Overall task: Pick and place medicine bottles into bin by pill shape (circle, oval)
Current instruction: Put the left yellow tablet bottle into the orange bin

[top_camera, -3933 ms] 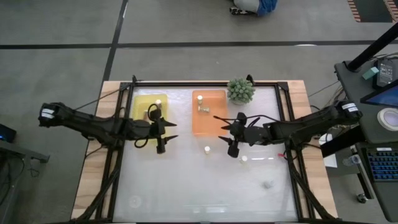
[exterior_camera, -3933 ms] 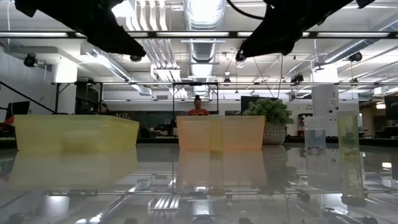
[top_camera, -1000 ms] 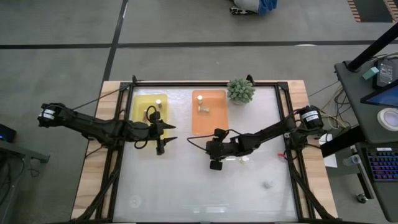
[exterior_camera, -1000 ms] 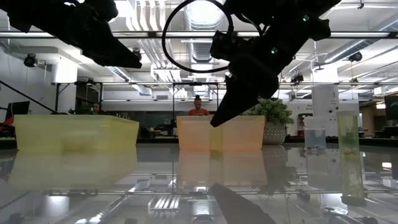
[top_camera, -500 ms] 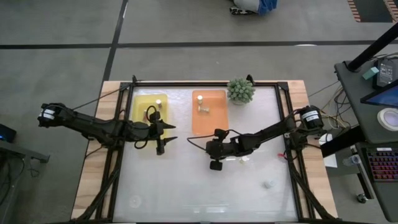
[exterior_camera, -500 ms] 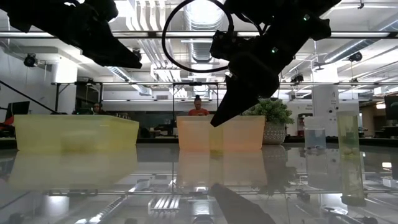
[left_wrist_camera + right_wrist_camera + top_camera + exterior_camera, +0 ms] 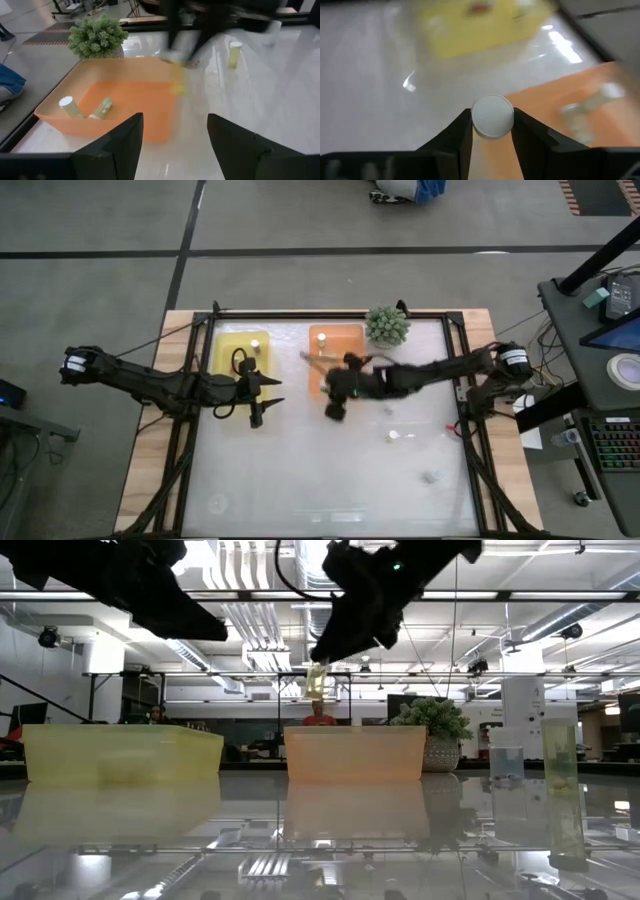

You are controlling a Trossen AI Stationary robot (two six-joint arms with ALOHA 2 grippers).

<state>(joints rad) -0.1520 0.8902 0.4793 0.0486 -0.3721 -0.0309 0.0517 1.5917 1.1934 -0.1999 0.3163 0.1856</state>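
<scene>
Right now the right gripper (image 7: 492, 131) is pinched on a medicine bottle (image 7: 492, 116), white cap facing the wrist camera, fingers tight against both sides. Low view shows the bottle (image 7: 316, 682) hanging off the fingertips, lifted clear of the glass table (image 7: 330, 480), above the orange bin (image 7: 355, 754). From the high view that gripper (image 7: 336, 385) sits over the orange bin's (image 7: 318, 385) near edge. Two bottles already lie in the orange bin (image 7: 80, 107), side by side. At least two bottles are in the yellow bin (image 7: 225, 345). Another bottle (image 7: 393, 437) stands loose on the table, well apart from the bins; a small pale object (image 7: 431, 476) lies farther toward the near right corner, can't tell what it is. Left gripper (image 7: 262, 395) hovers by the yellow bin's right side, fingers spread, nothing between them. Spiky green plant (image 7: 386, 326) sits just beside the orange bin's far right corner.
</scene>
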